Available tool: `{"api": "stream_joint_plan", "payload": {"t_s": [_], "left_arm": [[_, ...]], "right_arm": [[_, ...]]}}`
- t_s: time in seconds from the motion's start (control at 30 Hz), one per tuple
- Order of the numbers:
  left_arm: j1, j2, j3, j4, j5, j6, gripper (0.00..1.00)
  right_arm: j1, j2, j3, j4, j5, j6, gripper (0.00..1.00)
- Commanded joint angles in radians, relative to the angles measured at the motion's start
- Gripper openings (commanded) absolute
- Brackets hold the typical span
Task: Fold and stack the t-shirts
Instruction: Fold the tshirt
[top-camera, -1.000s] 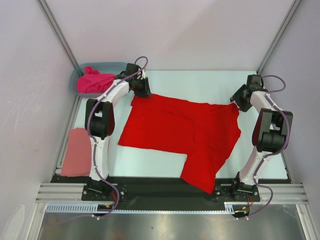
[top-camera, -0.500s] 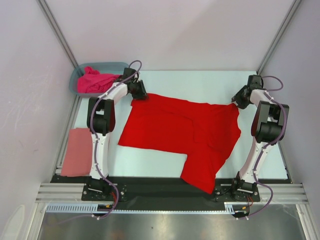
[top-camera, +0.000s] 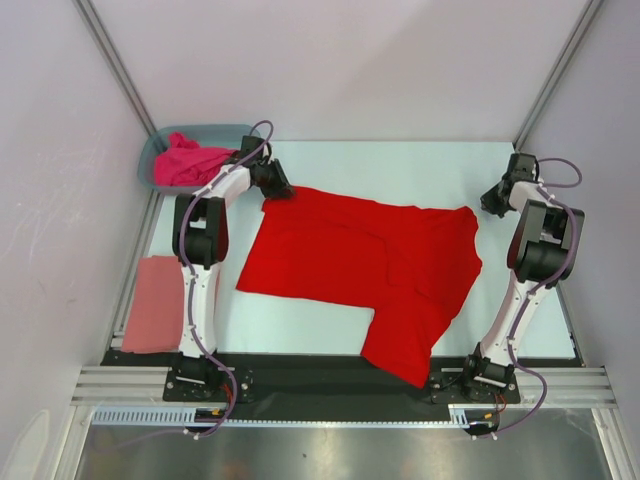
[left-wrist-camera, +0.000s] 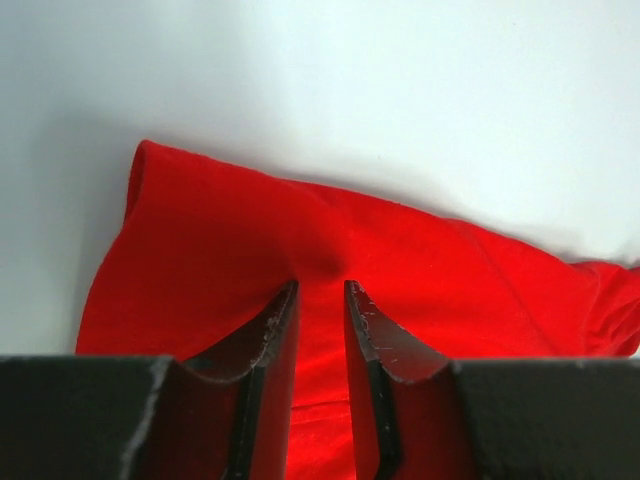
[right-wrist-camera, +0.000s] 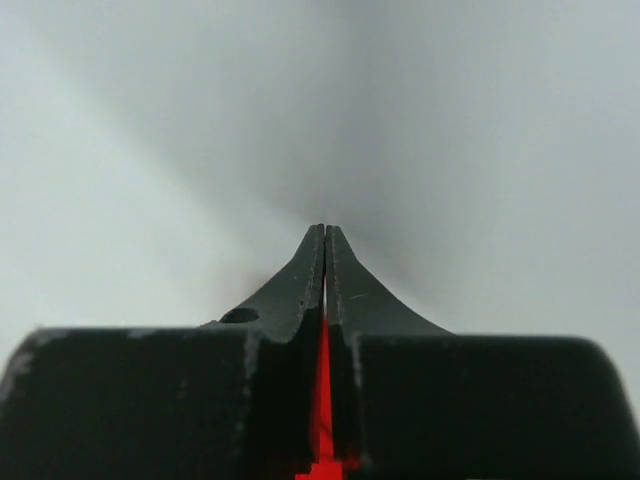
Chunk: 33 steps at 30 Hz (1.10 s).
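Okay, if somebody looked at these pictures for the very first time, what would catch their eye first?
The bright red t-shirt spread across the table grabs the eye first, with the left gripper at its far left corner and the right gripper just off its far right corner. Then the magenta shirt heaped in the tub at far left, and the salmon-pink shirt flat by the near left edge.

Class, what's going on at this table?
A red t-shirt lies spread on the table. The left end effector sits on its far left corner, jaws narrowly apart, grip unclear. The right end effector is shut, just off the far right corner. A magenta shirt sits in the tub; a salmon shirt lies at the left edge.
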Motion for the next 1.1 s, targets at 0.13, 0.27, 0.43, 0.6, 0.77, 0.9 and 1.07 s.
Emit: {"api": "stream_joint_plan", "payload": {"t_s": [0.13, 0.27, 0.43, 0.6, 0.77, 0.9, 1.07], "left_arm": [[0.008, 0.059, 0.016, -0.012, -0.008, -0.026, 0.3], [0.008, 0.052, 0.017, -0.004, 0.012, -0.029, 0.3], [0.008, 0.026, -0.019, 0.011, 0.026, -0.025, 0.31], [0.008, 0.013, -0.036, 0.016, 0.029, -0.021, 0.31], [0.008, 0.013, -0.036, 0.015, 0.031, -0.02, 0.31], [0.008, 0.015, -0.038, 0.015, 0.035, -0.023, 0.31], [0.008, 0.016, -0.035, 0.015, 0.035, -0.025, 0.31]], "right_arm": [[-0.01, -0.013, 0.005, 0.122, 0.006, 0.02, 0.0], [0.0, -0.049, 0.036, 0.034, -0.071, 0.041, 0.35], [0.02, -0.122, 0.012, -0.035, -0.073, -0.008, 0.5], [0.045, -0.094, 0.036, -0.105, -0.097, -0.04, 0.49], [0.052, -0.047, 0.07, -0.129, -0.139, -0.015, 0.41], [0.063, -0.019, 0.081, -0.115, -0.14, -0.012, 0.38], [0.071, 0.013, 0.111, -0.151, -0.126, 0.0, 0.36]]}}
